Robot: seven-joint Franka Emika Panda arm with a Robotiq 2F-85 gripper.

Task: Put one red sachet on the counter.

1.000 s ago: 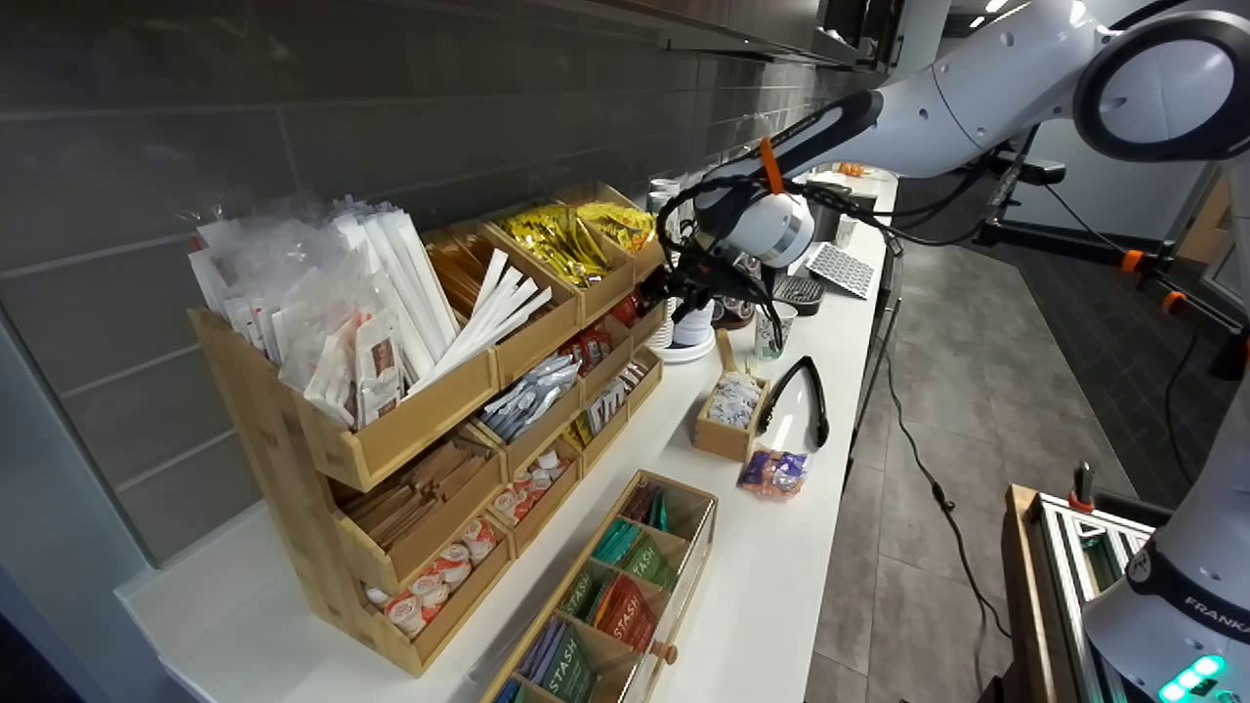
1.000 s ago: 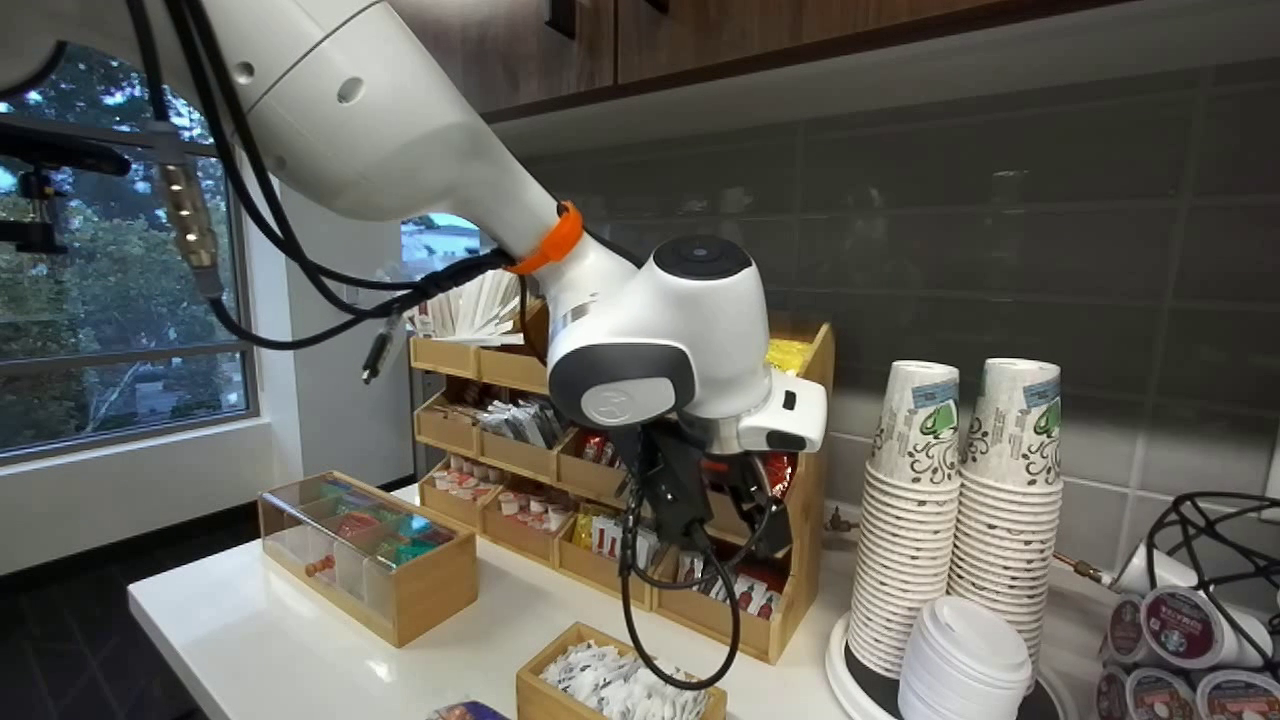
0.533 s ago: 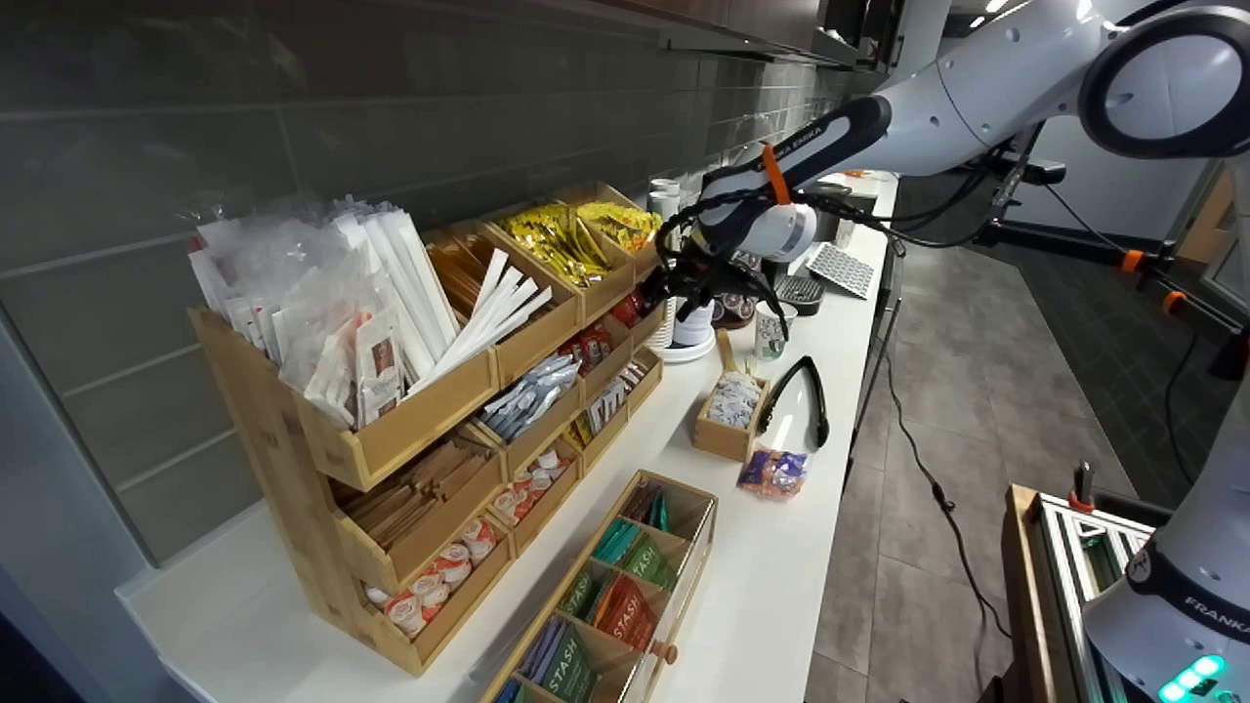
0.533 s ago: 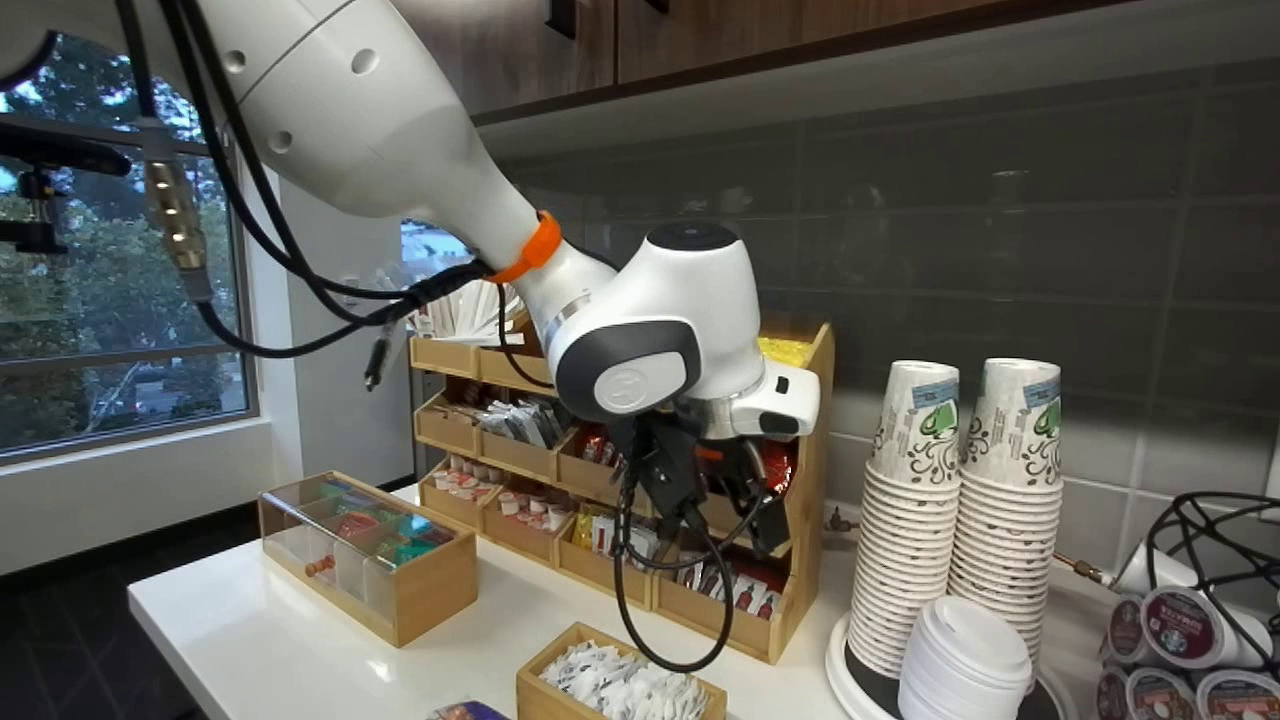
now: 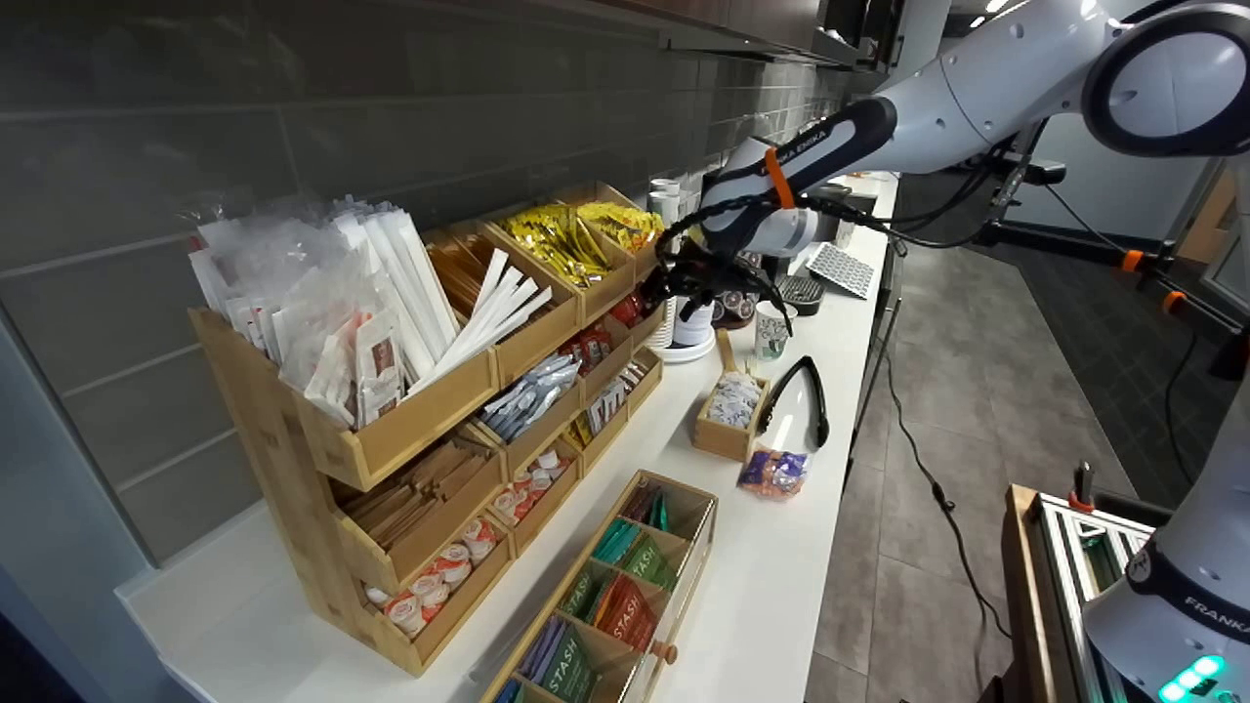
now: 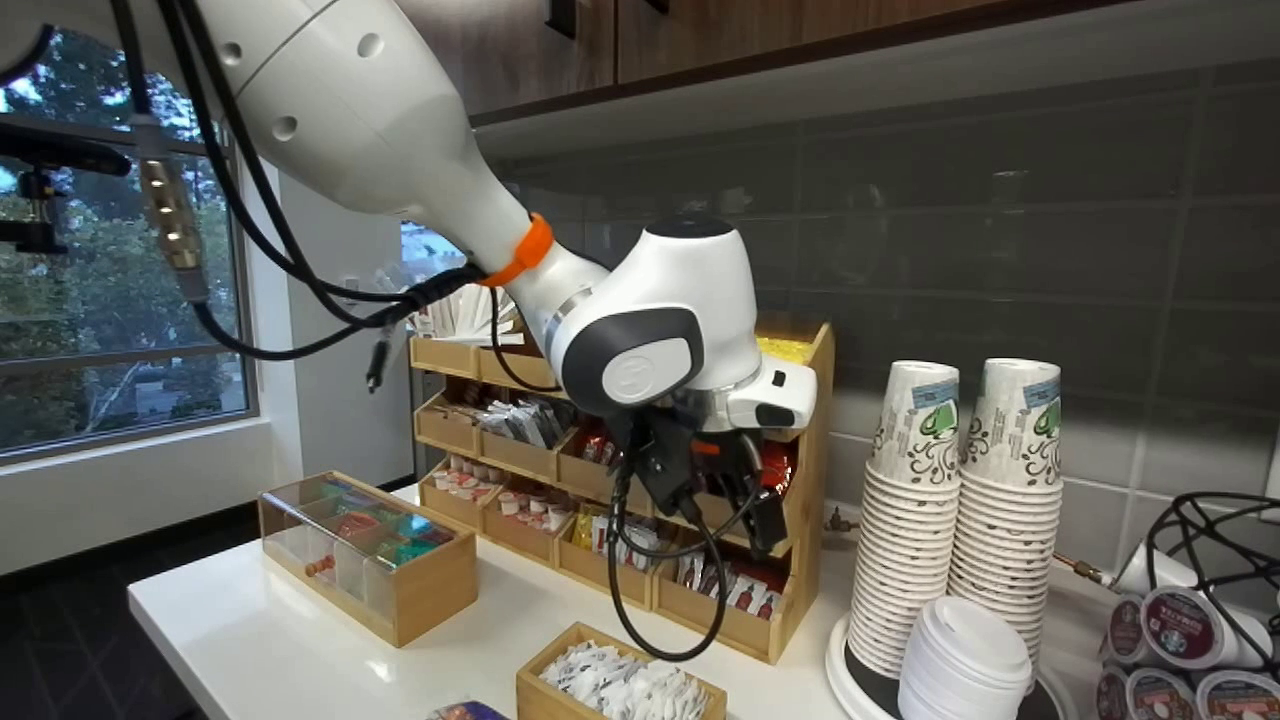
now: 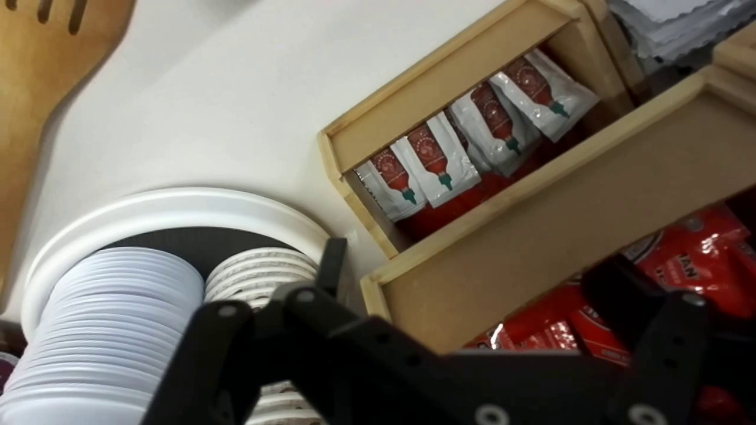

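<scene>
Several red sachets (image 7: 717, 274) lie in the end bin of the wooden rack's middle tier in the wrist view. They also show in both exterior views (image 5: 628, 310) (image 6: 776, 466). My gripper (image 7: 473, 277) is open, with nothing between its fingers. In the wrist view one finger (image 7: 333, 260) stands outside the bin's end wall, and the other (image 7: 614, 295) is over the red sachets. Whether it touches them I cannot tell. In an exterior view the gripper (image 6: 715, 510) hangs in front of that bin. The white counter (image 7: 236, 118) runs below, also in both exterior views (image 5: 752, 586) (image 6: 490, 640).
The wooden rack (image 5: 259, 459) holds other packets; sriracha sachets (image 7: 431, 156) sit in the bin below. Stacked cups (image 6: 905, 560) and lids (image 7: 118, 319) stand beside the rack's end. A tea box (image 6: 430, 590), a small sachet box (image 5: 725, 439) and a wooden utensil (image 7: 41, 88) are on the counter.
The hand has tilted a little. The forearm has swung slightly. The rack, sachets and counter items have not moved.
</scene>
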